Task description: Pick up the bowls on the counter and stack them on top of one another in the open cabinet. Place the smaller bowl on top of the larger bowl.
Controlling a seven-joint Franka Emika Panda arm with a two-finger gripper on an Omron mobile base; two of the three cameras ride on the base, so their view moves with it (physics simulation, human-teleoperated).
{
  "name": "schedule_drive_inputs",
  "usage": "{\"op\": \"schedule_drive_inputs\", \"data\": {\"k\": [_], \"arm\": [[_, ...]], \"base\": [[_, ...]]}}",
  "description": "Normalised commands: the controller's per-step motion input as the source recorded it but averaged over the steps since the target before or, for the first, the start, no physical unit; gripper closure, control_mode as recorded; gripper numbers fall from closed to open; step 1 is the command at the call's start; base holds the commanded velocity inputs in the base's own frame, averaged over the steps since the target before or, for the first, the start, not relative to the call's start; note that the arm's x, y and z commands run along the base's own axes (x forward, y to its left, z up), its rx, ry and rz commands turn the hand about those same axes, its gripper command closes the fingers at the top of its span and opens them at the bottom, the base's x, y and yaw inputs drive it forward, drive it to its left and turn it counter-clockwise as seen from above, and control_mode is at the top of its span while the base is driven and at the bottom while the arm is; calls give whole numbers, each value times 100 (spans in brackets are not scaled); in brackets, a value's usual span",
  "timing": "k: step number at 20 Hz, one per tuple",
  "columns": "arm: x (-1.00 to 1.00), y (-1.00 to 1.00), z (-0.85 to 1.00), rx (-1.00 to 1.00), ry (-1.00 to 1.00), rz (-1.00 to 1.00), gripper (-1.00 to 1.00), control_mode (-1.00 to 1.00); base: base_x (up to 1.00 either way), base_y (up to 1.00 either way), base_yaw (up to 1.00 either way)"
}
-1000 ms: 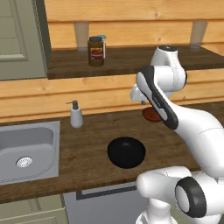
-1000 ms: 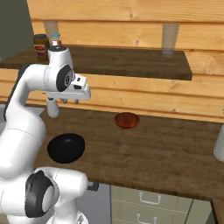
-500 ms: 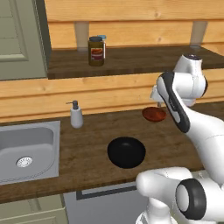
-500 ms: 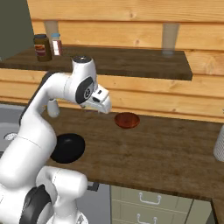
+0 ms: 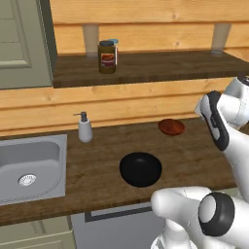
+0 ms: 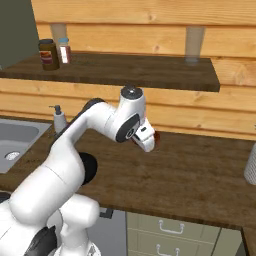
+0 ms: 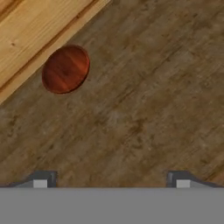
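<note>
The smaller bowl (image 5: 171,127), shallow and reddish-brown, sits on the counter (image 5: 102,170) near the back wall. Nearer the front edge rests the larger bowl (image 5: 140,168), wide and glossy black. In the hand view my gripper (image 7: 111,183) hangs open over bare wood, and the smaller bowl (image 7: 65,69) lies at the upper left, apart from both fingertips (image 7: 41,180). From the right base view the gripper (image 6: 149,144) covers most of the smaller bowl, and my arm hides part of the larger bowl (image 6: 90,167). The open cabinet (image 5: 160,65) runs above the counter.
A dark jar with a red label (image 5: 107,57) and a small shaker (image 6: 63,50) stand at the left of the cabinet shelf. A soap dispenser (image 5: 85,129) stands beside the steel sink (image 5: 29,165). A grey object (image 6: 251,162) sits at the counter's far right.
My arm has swung to the right and lowered over the counter by the smaller bowl. Both bowls stay where they were.
</note>
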Motion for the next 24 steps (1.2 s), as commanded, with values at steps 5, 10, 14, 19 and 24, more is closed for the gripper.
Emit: {"op": "schedule_drive_inputs", "data": {"k": [5, 10, 14, 19, 24], "arm": [[55, -77, -36, 20, -8, -9, -100, -100], [87, -2, -28, 26, 0, -1, -100, -100], [55, 0, -30, 24, 0, 0, -100, -100], [53, 0, -46, 16, 0, 0, -100, -100], [43, 2, -46, 2, 7, 0, -100, -100]], "base": [[0, 0, 0], [0, 0, 0], [0, 0, 0], [0, 0, 0], [0, 0, 0]]}}
